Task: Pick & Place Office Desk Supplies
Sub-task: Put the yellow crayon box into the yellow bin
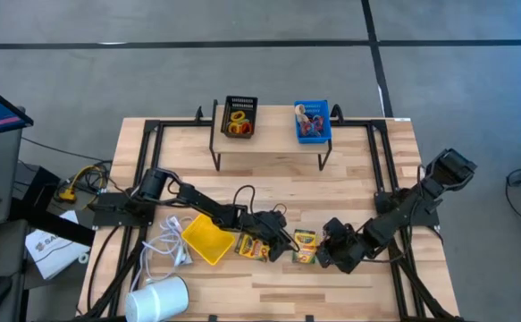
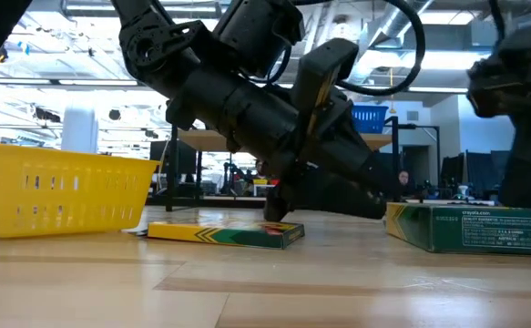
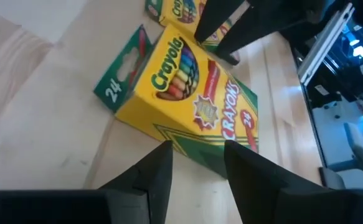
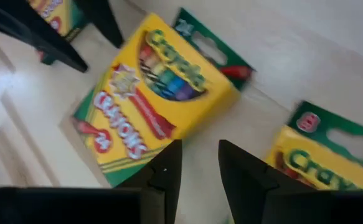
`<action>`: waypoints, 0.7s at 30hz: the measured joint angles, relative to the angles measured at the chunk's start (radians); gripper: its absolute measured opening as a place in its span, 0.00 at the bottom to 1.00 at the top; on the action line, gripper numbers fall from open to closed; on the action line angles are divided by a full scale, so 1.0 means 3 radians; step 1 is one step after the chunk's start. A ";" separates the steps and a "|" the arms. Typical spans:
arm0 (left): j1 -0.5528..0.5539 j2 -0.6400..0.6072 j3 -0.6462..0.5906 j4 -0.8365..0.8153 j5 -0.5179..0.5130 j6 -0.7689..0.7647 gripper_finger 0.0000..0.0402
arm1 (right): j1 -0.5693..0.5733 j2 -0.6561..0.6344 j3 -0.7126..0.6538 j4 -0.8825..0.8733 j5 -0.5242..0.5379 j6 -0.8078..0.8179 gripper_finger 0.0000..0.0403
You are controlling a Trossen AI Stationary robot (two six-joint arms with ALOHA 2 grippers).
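near the table's front edge a yellow bin (image 1: pixel 208 240) of perforated plastic sits with nothing visible inside. just past it, flat cardboard crayon boxes (image 1: pixel 304 245) lie on the pale wood. the left gripper (image 1: pixel 276 241) stands narrowly parted at one box's end, not clamping it; the right gripper (image 1: pixel 331 250) is narrowly parted, holding nothing. on the far shelf, a black bin (image 1: pixel 239 117) holds yellow rings, a blue bin (image 1: pixel 313 122) mixed coloured pieces.
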 joint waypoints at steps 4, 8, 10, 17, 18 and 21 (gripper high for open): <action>0.0000 0.0000 0.0000 0.0057 -0.0078 0.0001 0.35 | 0.0100 0.0000 -0.0081 0.0118 0.0092 0.0145 0.26; 0.0000 0.0000 0.0001 0.0032 -0.0108 0.0004 0.35 | 0.0105 0.0000 -0.0081 0.0145 0.0091 0.0145 0.26; -0.0004 0.0000 0.0001 0.0034 -0.0141 0.0011 0.35 | 0.0099 0.0000 -0.0081 0.0131 0.0090 0.0145 0.26; -0.0013 0.0000 0.0001 -0.0008 -0.0159 0.0049 0.35 | 0.0099 0.0011 -0.0083 0.0112 0.0089 0.0138 0.24; -0.0013 0.0000 0.0001 -0.0009 -0.0159 0.0065 0.35 | 0.0099 0.0034 -0.0083 0.0132 0.0088 0.0121 0.23; -0.0013 0.0000 0.0003 -0.0033 -0.0159 0.0079 0.34 | 0.0097 0.0169 -0.0083 0.0192 0.0007 0.0103 0.17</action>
